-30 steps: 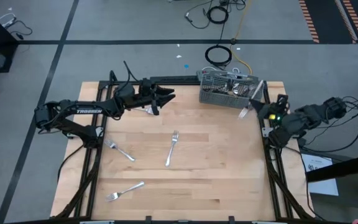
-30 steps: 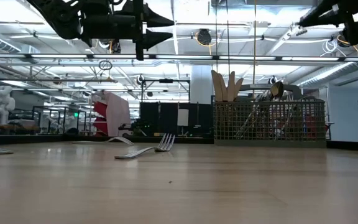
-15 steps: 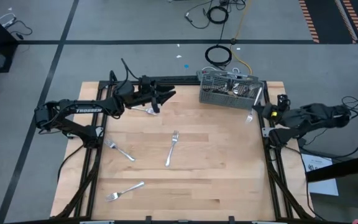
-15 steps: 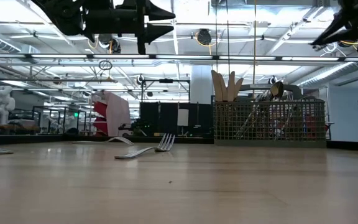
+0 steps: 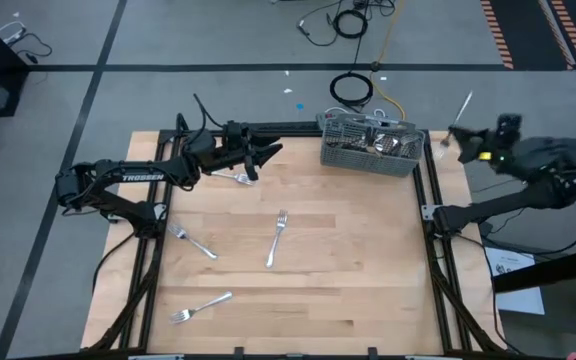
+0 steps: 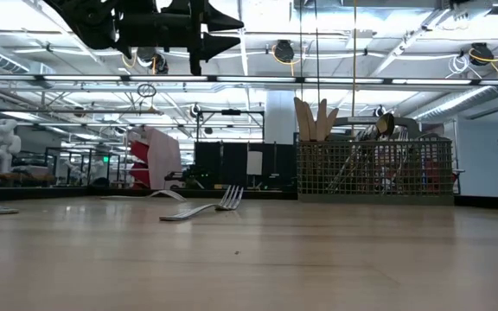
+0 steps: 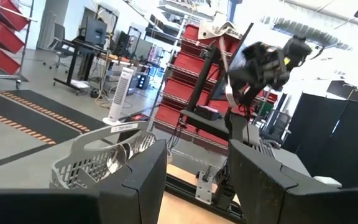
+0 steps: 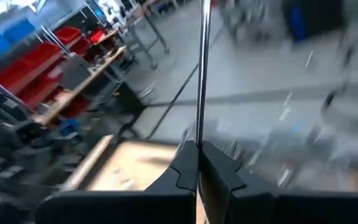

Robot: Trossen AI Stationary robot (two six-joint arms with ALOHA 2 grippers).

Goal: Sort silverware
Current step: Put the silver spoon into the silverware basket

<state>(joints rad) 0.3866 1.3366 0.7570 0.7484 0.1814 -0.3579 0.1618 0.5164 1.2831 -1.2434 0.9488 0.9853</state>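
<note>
The right gripper (image 5: 455, 133) hung off the table's (image 5: 348, 290) 2 o'clock corner, pinching 1 utensil (image 5: 462, 104). The left gripper (image 5: 271, 152) hovered spread, empty, at 11 o'clock. 4 forks (image 5: 276, 238) lay scattered; the caddy (image 5: 368, 145) sat at 1 o'clock.

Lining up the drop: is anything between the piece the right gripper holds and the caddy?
Nothing visible. The right gripper is shut on a slim silver piece, raised off the table's right edge beside the caddy. The gap between them shows only the table's corner, its black rail and floor. The left gripper hangs open on the caddy's other side.
</note>
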